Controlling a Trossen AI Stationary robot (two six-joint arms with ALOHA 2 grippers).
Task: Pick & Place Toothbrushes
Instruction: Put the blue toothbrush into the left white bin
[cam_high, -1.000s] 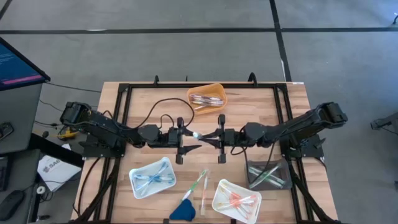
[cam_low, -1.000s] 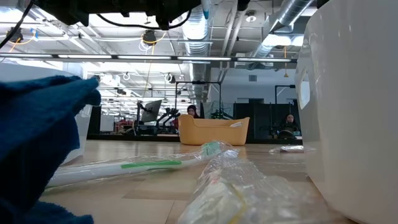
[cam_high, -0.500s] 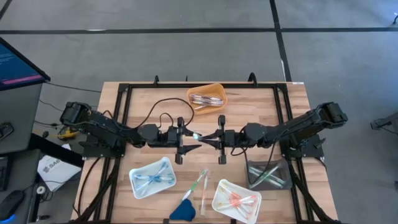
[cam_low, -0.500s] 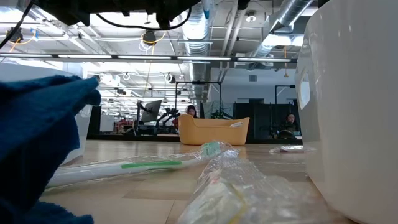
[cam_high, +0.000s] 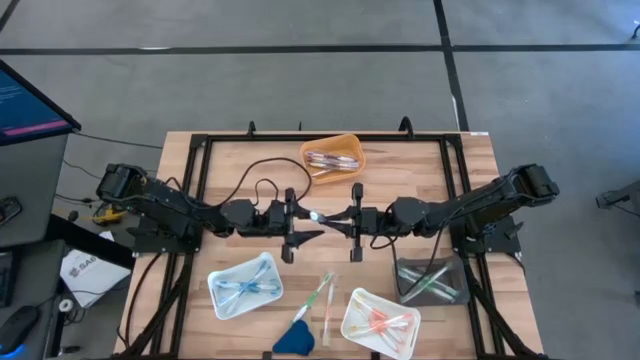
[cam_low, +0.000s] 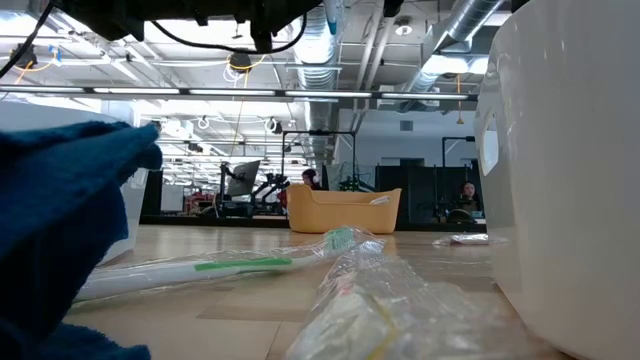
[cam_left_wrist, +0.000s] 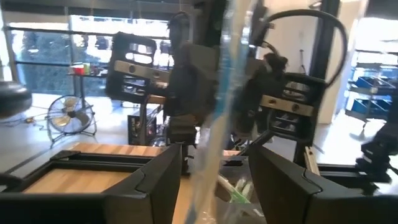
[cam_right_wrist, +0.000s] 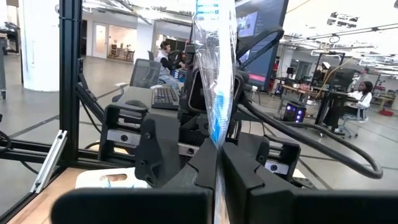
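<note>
The two arms meet nose to nose above the middle of the tabletop (cam_high: 470, 160), with one wrapped toothbrush (cam_high: 316, 216) spanning the gap between them, and the main risk, as I judge it, is the handover itself. The right gripper (cam_high: 338, 221) has its fingers (cam_right_wrist: 239, 177) pressed fully together on the clear wrapper, which rises straight up from between them in the right wrist view. The left gripper (cam_high: 305, 221) has its fingers (cam_left_wrist: 283, 180) spread wide on either side of the same packet and has no hold on it yet. If the right one lets go before the left has closed, the packet would drop to the wood below; and since the grip appears to be on slippery film and not on the handle, it could also slide or twist when pulled. The toothbrush (cam_right_wrist: 216, 81) looks like a thin blue stick inside a crinkled, glossy transparent sleeve, upright between the two grippers; in the left wrist view it (cam_left_wrist: 217, 93) is a pale blurred streak. Elsewhere, an orange tray (cam_high: 334, 156) at the far side holds several wrapped ones, a blue-filled tray (cam_high: 243, 285) and an orange-filled tray (cam_high: 380, 319) sit at the near side, a dark tray (cam_high: 432, 281) holds green ones, and two loose packets (cam_high: 320, 298) lie beside a small dark-blue wedge (cam_high: 296, 338)
</note>
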